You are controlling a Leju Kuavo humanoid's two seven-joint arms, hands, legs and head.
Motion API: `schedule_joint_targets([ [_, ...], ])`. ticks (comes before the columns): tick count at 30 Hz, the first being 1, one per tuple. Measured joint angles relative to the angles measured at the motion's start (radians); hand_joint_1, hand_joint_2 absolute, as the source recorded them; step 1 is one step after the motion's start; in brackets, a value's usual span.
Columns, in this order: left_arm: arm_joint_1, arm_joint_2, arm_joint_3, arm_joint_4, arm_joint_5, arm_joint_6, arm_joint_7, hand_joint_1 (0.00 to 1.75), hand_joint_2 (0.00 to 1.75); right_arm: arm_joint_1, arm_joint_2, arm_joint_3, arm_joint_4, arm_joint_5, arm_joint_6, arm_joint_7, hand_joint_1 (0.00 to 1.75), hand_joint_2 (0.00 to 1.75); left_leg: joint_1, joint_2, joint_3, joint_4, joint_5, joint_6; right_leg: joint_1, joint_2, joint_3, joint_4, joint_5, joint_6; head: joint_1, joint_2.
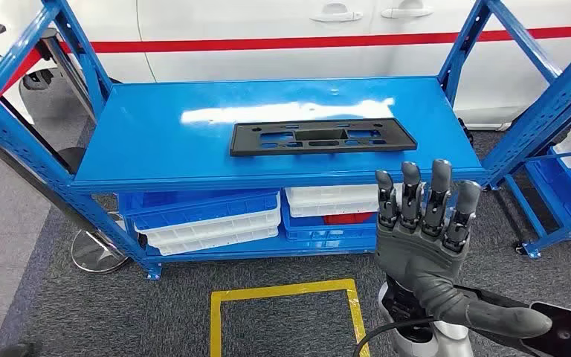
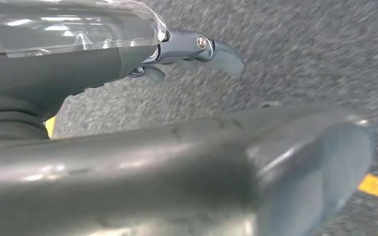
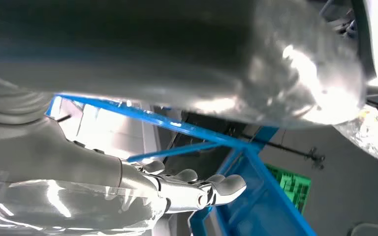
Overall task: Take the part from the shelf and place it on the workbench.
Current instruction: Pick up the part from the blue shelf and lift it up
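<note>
A flat black rectangular part [image 1: 321, 137] with cut-outs lies on the top of the blue shelf unit [image 1: 163, 141], right of its middle. My right hand [image 1: 420, 230] is raised in front of the shelf's front edge, below and to the right of the part, fingers straight and slightly apart, holding nothing. The right wrist view shows the same hand [image 3: 128, 182] with its fingers [image 3: 216, 187] stretched toward blue frame bars. In the left wrist view my left hand [image 2: 177, 167] hangs over grey carpet, its fingers [image 2: 211, 49] extended and empty.
Blue and white bins [image 1: 208, 216] are stacked on the lower shelf level. A yellow taped square [image 1: 282, 294] marks the carpet in front. Another blue rack [image 1: 557, 111] stands at the right. A white car [image 1: 342, 30] is behind, and a round metal base [image 1: 97, 253] sits at the left.
</note>
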Motion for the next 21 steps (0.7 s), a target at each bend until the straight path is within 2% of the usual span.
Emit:
schedule_joint_targets([
  [2, -0.001, 0.0, 0.0, 0.0, 0.0, 0.002, 0.0, 0.0, 0.0, 0.001, 0.0, 0.001, 0.003, 0.0, -0.001, 0.0, 0.0, 0.0, 0.0, -0.001, 0.009, -0.001, -0.008, 0.001, -0.001, 0.0, -0.05, 0.062, -0.027, 0.003, 0.0, 0.0],
  [4, 0.0, 0.0, 0.0, 0.0, 0.0, 0.005, 0.001, 0.0, 0.0, 0.002, -0.001, 0.002, 0.009, 0.0, -0.003, 0.0, 0.0, 0.0, 0.0, -0.003, 0.031, -0.003, -0.027, 0.002, -0.003, 0.0, -0.131, 0.143, -0.077, 0.007, 0.0, 0.0],
  [5, 0.0, 0.0, 0.0, 0.0, 0.0, 0.006, 0.001, 0.0, 0.0, 0.003, -0.002, 0.002, 0.012, 0.0, -0.003, 0.0, 0.0, 0.0, 0.0, -0.004, 0.045, -0.003, -0.038, 0.002, -0.004, 0.0, -0.155, 0.147, -0.087, 0.008, 0.0, 0.0],
  [6, 0.001, -0.001, 0.0, 0.0, 0.0, 0.006, 0.001, 0.0, 0.0, 0.003, -0.003, 0.003, 0.015, 0.0, -0.003, 0.0, 0.0, 0.0, 0.0, -0.006, 0.061, -0.003, -0.049, 0.0, -0.004, 0.0, -0.162, 0.12, -0.074, 0.007, 0.0, 0.0],
  [7, 0.001, -0.002, 0.0, 0.0, 0.0, 0.006, 0.001, 0.0, 0.0, 0.003, -0.004, 0.004, 0.017, 0.0, -0.003, 0.0, 0.0, 0.0, 0.0, -0.007, 0.078, -0.003, -0.062, -0.002, -0.004, -0.001, -0.157, 0.067, -0.034, 0.004, 0.0, 0.0],
  [9, 0.001, -0.004, 0.0, 0.0, 0.0, 0.006, 0.0, 0.0, 0.0, 0.003, -0.007, 0.006, 0.022, 0.001, -0.004, 0.0, 0.0, 0.0, -0.002, -0.009, 0.107, -0.003, -0.088, -0.009, -0.001, -0.002, -0.141, -0.055, 0.084, -0.006, 0.0, 0.0],
  [10, 0.0, -0.005, 0.0, 0.0, -0.001, 0.006, 0.0, 0.0, 0.0, 0.004, -0.008, 0.008, 0.025, 0.002, -0.005, 0.0, 0.0, 0.0, -0.003, -0.009, 0.115, -0.005, -0.099, -0.014, 0.001, -0.002, -0.136, -0.093, 0.123, -0.011, 0.0, 0.0],
  [11, 0.0, -0.005, 0.0, 0.0, -0.002, 0.006, 0.0, 0.0, 0.0, 0.005, -0.009, 0.009, 0.027, 0.004, -0.006, 0.0, 0.0, 0.0, -0.004, -0.01, 0.123, -0.004, -0.106, -0.02, 0.004, -0.001, -0.134, -0.113, 0.143, -0.017, 0.0, 0.0],
  [13, -0.003, -0.005, 0.0, 0.0, -0.005, 0.006, -0.001, 0.0, 0.0, 0.006, -0.01, 0.012, 0.029, 0.009, -0.011, 0.0, 0.0, 0.0, -0.005, -0.008, 0.131, 0.001, -0.108, -0.032, 0.003, 0.003, -0.12, -0.119, 0.135, -0.029, 0.0, 0.0],
  [14, -0.004, -0.004, 0.0, 0.0, -0.007, 0.006, -0.002, 0.0, 0.0, 0.006, -0.011, 0.013, 0.029, 0.01, -0.014, 0.0, 0.0, 0.0, -0.005, -0.007, 0.128, 0.022, -0.102, -0.036, 0.001, 0.004, -0.108, -0.125, 0.132, -0.035, 0.0, 0.0],
  [15, -0.006, -0.004, 0.0, 0.0, -0.009, 0.006, -0.002, 0.0, 0.0, 0.006, -0.011, 0.014, 0.029, 0.012, -0.016, 0.0, 0.0, 0.0, -0.004, -0.006, 0.111, 0.059, -0.098, -0.04, 0.0, 0.003, -0.095, -0.129, 0.126, -0.041, 0.0, 0.0],
  [16, -0.008, -0.004, 0.0, 0.0, -0.011, 0.006, -0.002, 0.0, 0.0, 0.007, -0.012, 0.015, 0.029, 0.014, -0.015, 0.0, 0.0, 0.0, -0.003, -0.005, 0.079, 0.114, -0.103, -0.043, -0.002, 0.002, -0.082, -0.133, 0.119, -0.045, 0.0, 0.0],
  [17, -0.01, -0.004, -0.001, 0.0, -0.011, 0.006, -0.001, 0.0, 0.0, 0.008, -0.013, 0.016, 0.03, 0.017, -0.016, 0.0, 0.0, 0.0, -0.002, -0.005, 0.038, 0.179, -0.119, -0.046, -0.001, 0.001, -0.071, -0.135, 0.109, -0.049, 0.0, 0.0],
  [19, -0.007, -0.005, -0.002, 0.0, -0.009, 0.006, -0.001, 0.0, 0.0, 0.013, -0.015, 0.017, 0.034, 0.03, -0.027, 0.0, 0.0, 0.0, 0.0, -0.005, -0.043, 0.273, -0.183, -0.051, 0.0, 0.002, -0.048, -0.135, 0.089, -0.052, 0.0, 0.0],
  [20, -0.005, -0.006, -0.002, 0.0, -0.008, 0.008, -0.001, 0.0, 0.0, 0.016, -0.017, 0.019, 0.039, 0.039, -0.042, 0.0, 0.0, 0.0, 0.0, -0.005, -0.068, 0.284, -0.209, -0.051, 0.0, 0.003, -0.034, -0.135, 0.077, -0.052, 0.0, 0.0],
  [21, -0.003, -0.006, -0.002, 0.0, -0.007, 0.011, -0.002, 0.0, 0.0, 0.018, -0.021, 0.022, 0.048, 0.05, -0.061, 0.0, 0.0, 0.0, 0.0, -0.005, -0.08, 0.264, -0.211, -0.049, 0.001, 0.005, -0.019, -0.135, 0.067, -0.052, 0.0, 0.0],
])
